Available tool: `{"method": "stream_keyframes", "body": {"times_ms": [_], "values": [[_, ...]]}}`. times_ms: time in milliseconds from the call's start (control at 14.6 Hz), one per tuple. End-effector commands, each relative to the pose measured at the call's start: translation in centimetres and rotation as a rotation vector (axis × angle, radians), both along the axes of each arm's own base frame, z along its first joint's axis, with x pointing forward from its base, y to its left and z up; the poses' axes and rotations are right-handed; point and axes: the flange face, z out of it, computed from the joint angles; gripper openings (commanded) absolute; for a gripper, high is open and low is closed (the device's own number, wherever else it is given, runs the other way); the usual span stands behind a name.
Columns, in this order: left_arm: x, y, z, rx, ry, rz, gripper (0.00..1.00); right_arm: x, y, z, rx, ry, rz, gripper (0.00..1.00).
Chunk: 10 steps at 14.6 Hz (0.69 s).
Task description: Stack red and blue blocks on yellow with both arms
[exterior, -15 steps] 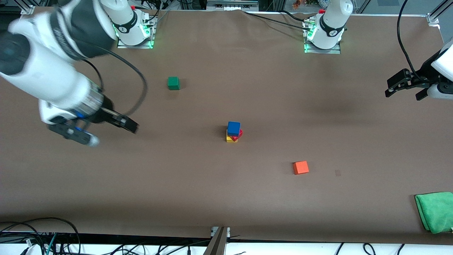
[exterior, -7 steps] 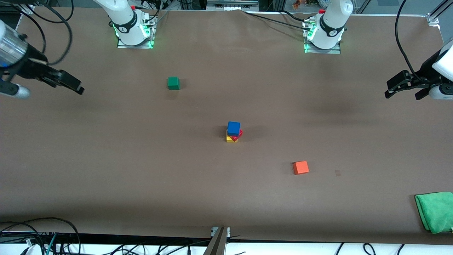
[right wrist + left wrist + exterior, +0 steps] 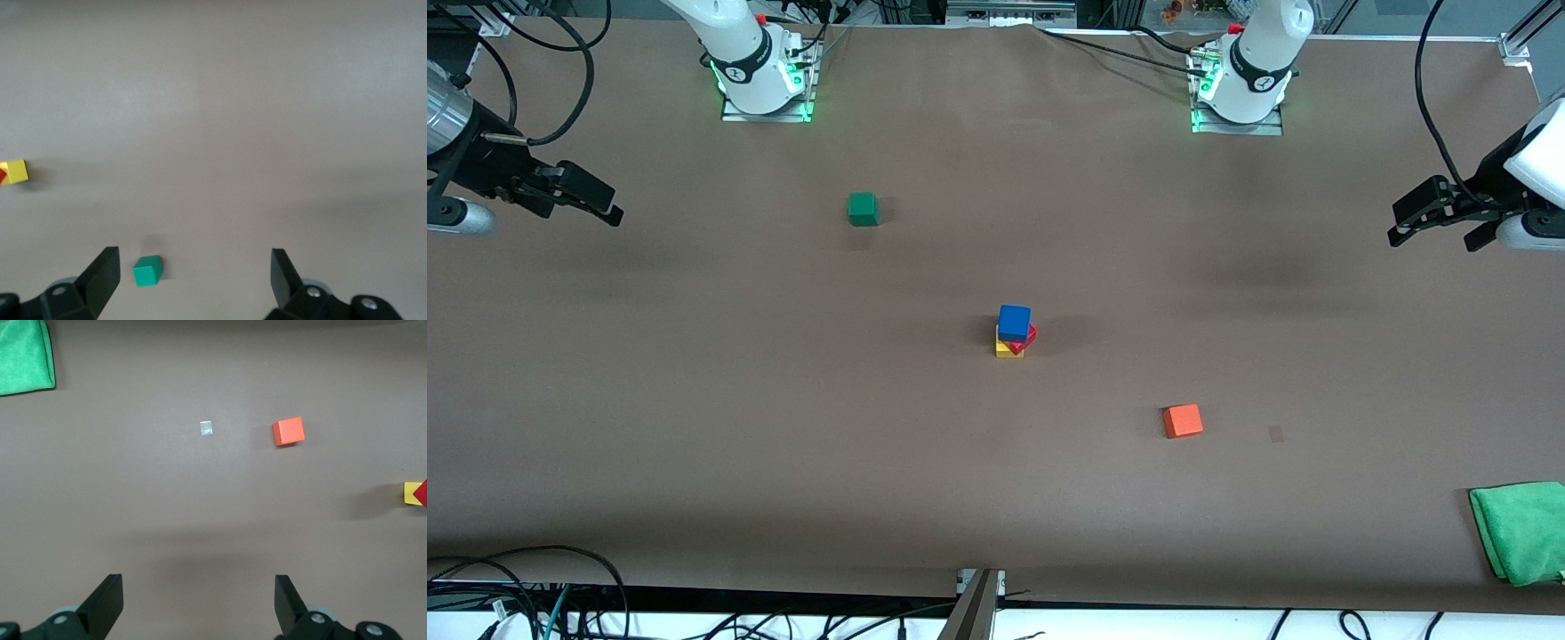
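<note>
A blue cube point(image 3: 1014, 321) sits on top of a red cube point(image 3: 1030, 337), which lies turned on a yellow cube point(image 3: 1004, 350), as one stack in the middle of the table. My right gripper point(image 3: 580, 212) is open and empty, in the air over the right arm's end of the table. My left gripper point(image 3: 1438, 240) is open and empty over the left arm's end. The left wrist view shows its gripper point(image 3: 198, 597) open, with the yellow cube point(image 3: 411, 493) and a red corner point(image 3: 422, 495) at the edge. The right wrist view shows its gripper point(image 3: 193, 273) open, with the yellow cube point(image 3: 17, 171).
A dark green cube point(image 3: 862, 209) lies toward the right arm's base and shows in the right wrist view point(image 3: 147, 270). An orange cube point(image 3: 1183, 420) lies nearer the front camera than the stack. A green cloth point(image 3: 1520, 531) lies at the corner by the left arm's end.
My right arm has swung away from the table's middle to its own end of the table, empty. The left gripper has barely shifted. The stack has not moved.
</note>
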Motion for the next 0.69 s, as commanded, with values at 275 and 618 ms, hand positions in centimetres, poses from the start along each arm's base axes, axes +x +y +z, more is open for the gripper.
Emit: {"method": "stream_keyframes", "body": {"times_ms": [275,618], "values": [[-0.1,-0.7,1.6,-0.020,-0.026,0.010,1.00,0.1,0.0,-0.2,-0.037,-0.004,0.086,1.00],[-0.4,-3.2,3.9,-0.019,-0.033,0.021,1.00,0.2,0.3,-0.4,-0.037,0.018,0.099,1.00]]}}
